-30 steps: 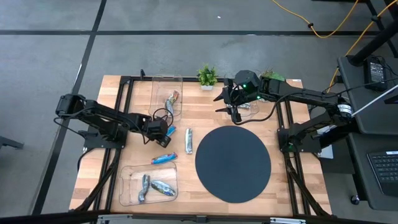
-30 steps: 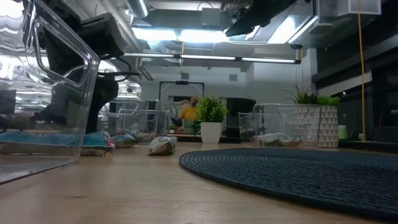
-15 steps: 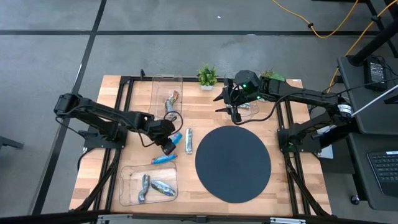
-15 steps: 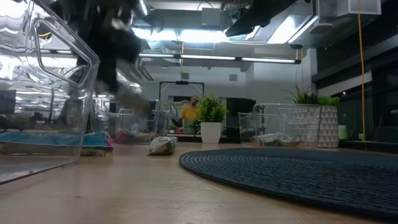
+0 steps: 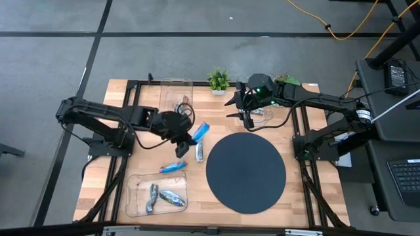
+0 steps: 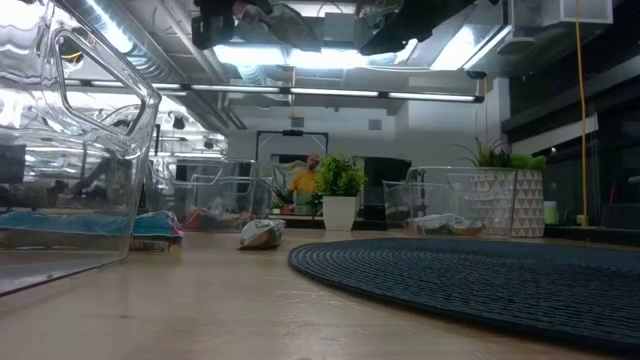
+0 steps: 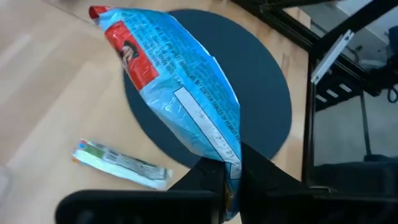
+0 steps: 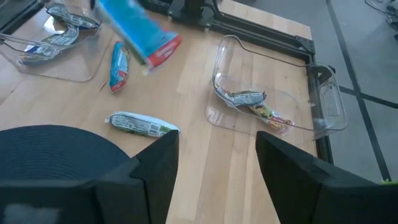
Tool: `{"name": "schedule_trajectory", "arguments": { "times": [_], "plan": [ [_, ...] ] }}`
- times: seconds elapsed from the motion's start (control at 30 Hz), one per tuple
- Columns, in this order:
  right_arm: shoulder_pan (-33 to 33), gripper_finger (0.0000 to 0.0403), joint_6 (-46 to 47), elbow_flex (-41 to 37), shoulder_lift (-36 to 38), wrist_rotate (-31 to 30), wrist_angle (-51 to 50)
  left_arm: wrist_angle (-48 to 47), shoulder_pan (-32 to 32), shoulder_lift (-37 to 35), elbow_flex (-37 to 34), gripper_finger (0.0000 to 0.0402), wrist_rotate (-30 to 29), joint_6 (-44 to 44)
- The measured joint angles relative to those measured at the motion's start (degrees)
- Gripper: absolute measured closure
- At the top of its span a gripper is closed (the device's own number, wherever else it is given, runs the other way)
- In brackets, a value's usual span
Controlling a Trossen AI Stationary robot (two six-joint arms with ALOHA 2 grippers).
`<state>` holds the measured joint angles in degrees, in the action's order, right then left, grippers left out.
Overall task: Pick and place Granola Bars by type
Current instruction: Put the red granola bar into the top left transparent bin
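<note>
In the high view the left hand [image 5: 189, 138] hung over the wooden surface [image 5: 302, 177] just at ten o'clock of the dark round mat [image 5: 246, 172], its fingers pinched shut on a blue granola bar [image 5: 200, 131] lifted clear of the wood. A silver-white bar [image 5: 199, 149] lay just beside that hand, and a second blue bar [image 5: 172, 168] lay toward seven o'clock from it, touching the rim of the near clear tray [image 5: 134, 196], which held two dark bars. The far clear tray [image 5: 174, 86] at twelve o'clock held two more bars. The right hand [image 5: 245, 113] waited with fingers spread and empty near the small potted plant [image 5: 218, 80]. In the low view both arms were up against the ceiling lights, and a bar end [image 6: 262, 235] rested on the wood beside the mat [image 6: 480, 280]. In the left wrist view the blue bar [image 7: 177, 93] stood clamped by its end between the dark fingertips [image 7: 205, 177], with the silver-white bar [image 7: 121, 163] on the wood below. In the right wrist view the held blue bar [image 8: 138, 35] hovered above the other blue bar [image 8: 118, 66] and the silver-white one [image 8: 142, 124].
</note>
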<state>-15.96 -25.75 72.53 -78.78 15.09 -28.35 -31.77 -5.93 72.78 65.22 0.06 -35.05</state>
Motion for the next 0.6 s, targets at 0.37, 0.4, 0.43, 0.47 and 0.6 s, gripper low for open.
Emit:
{"name": "schedule_trajectory", "arguments": {
  "times": [0.37,0.4,0.43,0.47,0.6],
  "plan": [
    [0.01,0.0186,0.02,0.0,0.0,0.0,-0.12,-3.44,4.25,-5.86,1.04,0.0388,-0.05,4.47],
    [0.01,0.0186,0.02,0.0,0.0,0.0,-0.16,-4.32,5.27,-7.54,1.04,0.0388,-0.04,5.12],
    [-0.01,0.0186,0.02,0.0,0.0,0.0,-0.15,-5.11,6.49,-9.28,1.04,0.0388,-0.05,5.7],
    [-0.01,0.0186,0.02,0.0,0.0,0.0,-0.14,-5.99,7.79,-11.16,1.06,0.0389,-0.05,6.16],
    [0.0,0.0186,0.02,0.0,0.0,0.0,-0.23,-9.76,12.64,-17.95,1.06,0.0396,-0.17,6.35]
  ]
}}
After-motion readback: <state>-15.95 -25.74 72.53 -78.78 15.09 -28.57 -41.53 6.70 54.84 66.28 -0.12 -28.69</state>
